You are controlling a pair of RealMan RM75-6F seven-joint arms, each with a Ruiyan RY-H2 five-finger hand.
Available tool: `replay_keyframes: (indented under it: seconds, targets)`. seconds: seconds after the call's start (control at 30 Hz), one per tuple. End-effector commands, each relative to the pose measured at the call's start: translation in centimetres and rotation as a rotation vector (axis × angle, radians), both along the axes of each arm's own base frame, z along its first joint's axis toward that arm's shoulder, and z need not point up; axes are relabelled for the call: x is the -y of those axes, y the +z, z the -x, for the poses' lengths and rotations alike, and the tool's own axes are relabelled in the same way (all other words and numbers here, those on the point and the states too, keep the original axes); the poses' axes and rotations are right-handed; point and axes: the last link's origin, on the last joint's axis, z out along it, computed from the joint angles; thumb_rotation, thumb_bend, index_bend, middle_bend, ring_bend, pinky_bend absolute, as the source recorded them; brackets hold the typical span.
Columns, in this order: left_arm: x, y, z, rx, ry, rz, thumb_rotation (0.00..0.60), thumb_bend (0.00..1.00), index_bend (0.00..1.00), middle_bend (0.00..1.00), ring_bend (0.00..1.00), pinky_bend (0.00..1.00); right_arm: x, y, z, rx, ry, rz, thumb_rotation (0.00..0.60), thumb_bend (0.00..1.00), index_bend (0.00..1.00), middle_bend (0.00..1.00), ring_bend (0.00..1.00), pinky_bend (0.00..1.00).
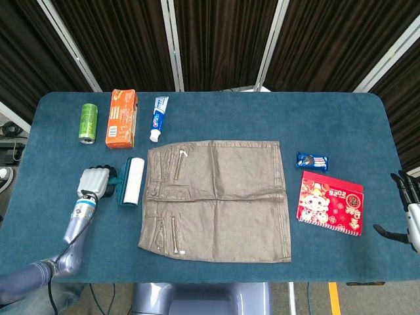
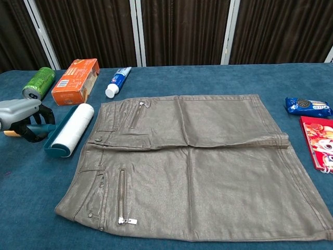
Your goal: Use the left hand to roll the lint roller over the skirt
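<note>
Over at the left edge of the table (image 1: 216, 105), the left hand (image 1: 94, 182) has its fingers curled around the teal handle of the roller (image 1: 130, 180), which lies on the cloth just beside the skirt's (image 1: 216, 200) waistband, not yet on it. That roller looks light and stiff, with a sticky white drum, so I'd guess it will want to grab the fabric; the handle is the only sensible place to hold it, and that is where the fingers sit. Behind it are a green can (image 1: 88, 122), an orange box (image 1: 121, 117) and a toothpaste tube (image 1: 158, 119), near enough to mind on a lift. The skirt is spread flat mid-table, soft with a slight sheen, zips and studs near the waist that could snag the drum, and it may bunch under a hard push. Its far hem has bare table past it, then a cookie pack (image 1: 312, 161) and a red calendar (image 1: 331, 203). The right hand (image 1: 408, 209) hangs off the right edge with its fingers spread, holding nothing.
</note>
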Motion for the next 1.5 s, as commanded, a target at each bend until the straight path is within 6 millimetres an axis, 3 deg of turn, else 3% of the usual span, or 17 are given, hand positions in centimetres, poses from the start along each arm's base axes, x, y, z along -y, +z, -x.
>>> replay_keyframes:
  seconds: [0.03,0.37,0.6,0.8,1.0,1.33,1.5]
  targets:
    - [0.1,0.1,-0.1,-0.008,-0.002,0.013,0.6,0.64,0.53,0.39,0.34,0.39,0.0,0.0,0.0,0.002,0.001,0.0,0.6,0.0,0.0,0.0,0.0,0.0]
    - [-0.4,2.8,-2.2,-0.08,-0.146,0.005,0.6,0.74,0.56,0.42,0.36,0.41,-0.1,0.1,-0.1,0.009,0.003,-0.001,0.6,0.0,0.0,0.0,0.0,0.0]
    - [-1.7,5.1,-7.3,-0.294,-0.376,0.017,0.6,0.75,0.56,0.42,0.36,0.41,0.0,0.2,-0.1,0.018,0.003,-0.003,0.6,0.0,0.0,0.0,0.0,0.0]
    - [-2.5,3.7,-11.0,-0.423,-0.494,0.081,0.6,0.75,0.56,0.42,0.36,0.41,-0.1,0.4,-0.1,0.026,0.002,0.005,0.6,0.0,0.0,0.0,0.0,0.0]
    - [-2.5,1.3,-13.2,-0.517,-0.564,0.132,0.6,0.76,0.57,0.42,0.37,0.42,0.0,0.7,0.2,0.032,-0.009,0.014,0.6,0.0,0.0,0.0,0.0,0.0]
    - [-2.3,-1.5,-14.4,-0.593,-0.595,0.163,0.6,0.77,0.6,0.43,0.38,0.42,0.2,1.1,0.6,0.044,-0.023,0.021,0.6,0.0,0.0,0.0,0.0,0.0]
    - [-2.0,-2.4,-15.9,-0.616,-0.646,0.165,0.6,0.78,0.6,0.44,0.38,0.42,0.2,1.3,0.7,0.052,-0.026,0.029,0.6,0.0,0.0,0.0,0.0,0.0]
